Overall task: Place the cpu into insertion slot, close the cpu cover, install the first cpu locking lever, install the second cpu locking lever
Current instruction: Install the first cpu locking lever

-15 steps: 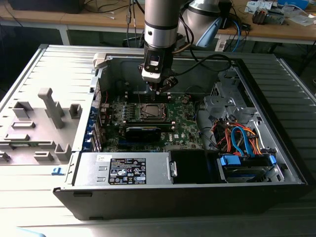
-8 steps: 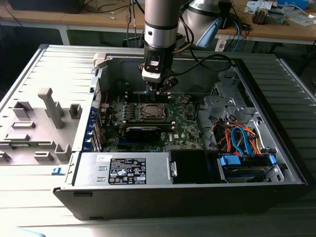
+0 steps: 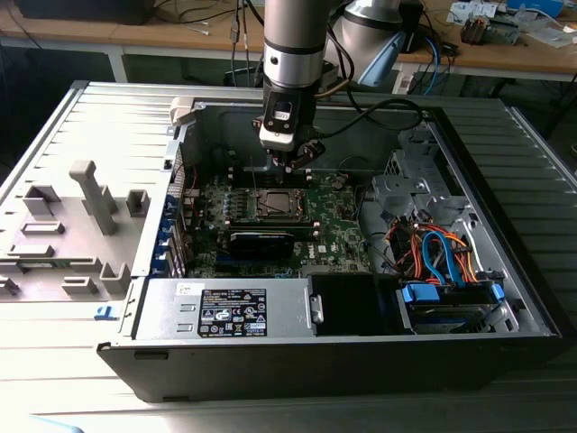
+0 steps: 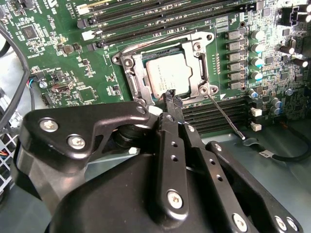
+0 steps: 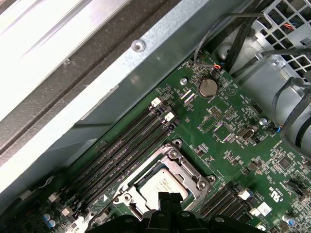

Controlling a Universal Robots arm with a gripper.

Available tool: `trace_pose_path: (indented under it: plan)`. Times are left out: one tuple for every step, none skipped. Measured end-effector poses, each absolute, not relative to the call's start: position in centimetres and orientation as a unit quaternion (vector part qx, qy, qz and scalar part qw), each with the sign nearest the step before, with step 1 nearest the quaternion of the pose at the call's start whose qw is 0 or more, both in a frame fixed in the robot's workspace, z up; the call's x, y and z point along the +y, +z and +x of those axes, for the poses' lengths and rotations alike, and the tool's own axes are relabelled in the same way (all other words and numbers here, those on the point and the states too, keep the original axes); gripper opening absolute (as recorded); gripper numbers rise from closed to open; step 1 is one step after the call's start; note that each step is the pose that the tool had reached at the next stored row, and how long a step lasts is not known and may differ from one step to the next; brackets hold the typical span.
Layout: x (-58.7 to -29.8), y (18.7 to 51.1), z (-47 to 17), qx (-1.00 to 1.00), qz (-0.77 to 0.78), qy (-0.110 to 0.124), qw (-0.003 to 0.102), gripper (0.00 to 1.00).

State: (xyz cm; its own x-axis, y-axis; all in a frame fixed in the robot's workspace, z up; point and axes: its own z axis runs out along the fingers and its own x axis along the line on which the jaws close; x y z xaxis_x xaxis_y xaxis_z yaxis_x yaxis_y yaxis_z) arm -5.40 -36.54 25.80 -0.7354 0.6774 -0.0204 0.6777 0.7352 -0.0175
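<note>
The cpu (image 4: 167, 73) lies silvery and flat in the insertion slot (image 3: 270, 204) on the green board; it also shows in the first wrist view (image 5: 163, 186). The cpu cover (image 4: 130, 73) lies down as a metal frame around the chip (image 5: 183, 164). My gripper (image 4: 171, 98) hovers at the socket's edge with its black fingers pressed together and nothing between them, just above the board (image 3: 290, 163). One thin locking lever (image 4: 226, 119) sticks out loose from a socket corner. A second lever wire (image 4: 160, 39) runs along the opposite rim.
Long black memory slots (image 4: 146, 22) flank the socket. The grey power supply box (image 3: 225, 311) sits at the case front, and bundled cables and a drive cage (image 3: 446, 262) are at the exterior view's right. The case wall (image 5: 146, 68) stands close behind the board.
</note>
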Motion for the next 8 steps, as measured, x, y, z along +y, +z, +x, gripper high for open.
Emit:
trace_pose_path:
  plan:
    - [-36.54,25.8,-5.4,0.932,0.363,-0.012,0.006,0.11]
    - [-36.54,25.8,-5.4,0.932,0.363,-0.012,0.006,0.11]
    - [-36.54,25.8,-5.4,0.932,0.363,-0.012,0.006,0.11]
    - [-36.54,25.8,-5.4,0.932,0.362,-0.012,0.006,0.11]
    - [-36.54,25.8,-5.4,0.932,0.362,-0.012,0.006,0.11]
    - [-36.54,25.8,-5.4,0.932,0.361,-0.012,0.006,0.11]
    - [-36.54,25.8,-5.4,0.933,0.361,-0.012,0.006,0.11]
    - [-36.54,25.8,-5.4,0.933,0.36,-0.012,0.006,0.11]
